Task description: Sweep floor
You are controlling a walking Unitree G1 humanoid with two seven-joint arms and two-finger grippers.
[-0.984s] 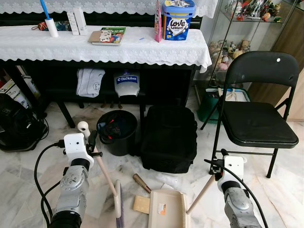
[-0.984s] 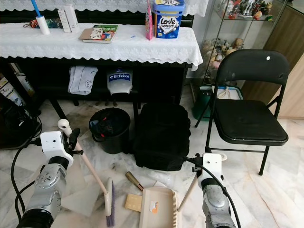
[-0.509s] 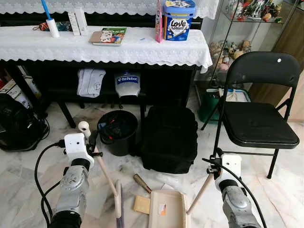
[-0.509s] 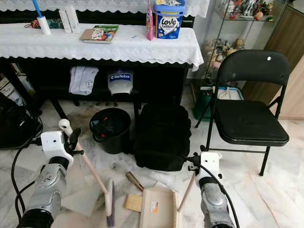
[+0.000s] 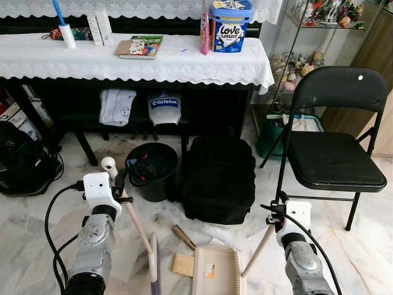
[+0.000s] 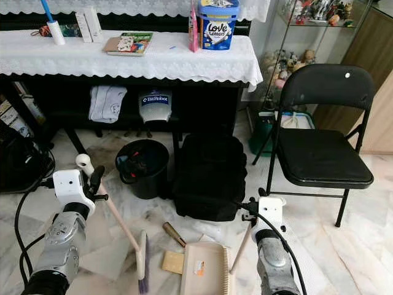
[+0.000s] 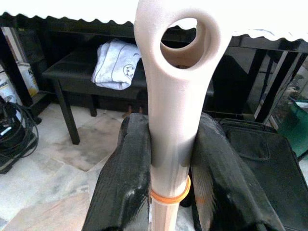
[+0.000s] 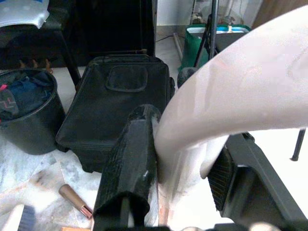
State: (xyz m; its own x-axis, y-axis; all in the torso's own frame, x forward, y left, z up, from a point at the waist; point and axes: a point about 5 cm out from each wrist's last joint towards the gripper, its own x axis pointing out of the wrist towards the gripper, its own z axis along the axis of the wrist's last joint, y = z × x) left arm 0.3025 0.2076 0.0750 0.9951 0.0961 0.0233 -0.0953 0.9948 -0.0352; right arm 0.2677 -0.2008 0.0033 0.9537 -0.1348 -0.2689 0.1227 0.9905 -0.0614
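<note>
My left gripper [image 5: 120, 184] is shut on the beige broom handle [image 7: 173, 120]; its black fingers [image 7: 126, 183] clamp the shaft just below the hanging loop. The broom [image 5: 151, 258] slants down to its purple bristles on the marble floor. My right gripper [image 5: 274, 216] is shut on the beige dustpan handle [image 8: 231, 101]. The dustpan [image 5: 215, 270] lies flat on the floor between the two arms. A brown cylinder [image 5: 183, 236] and a tan square scrap [image 5: 182, 264] lie on the floor next to the dustpan's left side.
A black backpack [image 5: 218, 178] and a black bucket [image 5: 151, 169] stand just ahead, in front of a lace-covered table [image 5: 135, 58]. A black folding chair [image 5: 334, 153] stands at the right. A dark bag with cables [image 5: 21, 163] sits at the left.
The right arm has shifted slightly left and forward with the dustpan handle; the dustpan has barely moved. The left arm and broom stay put.
</note>
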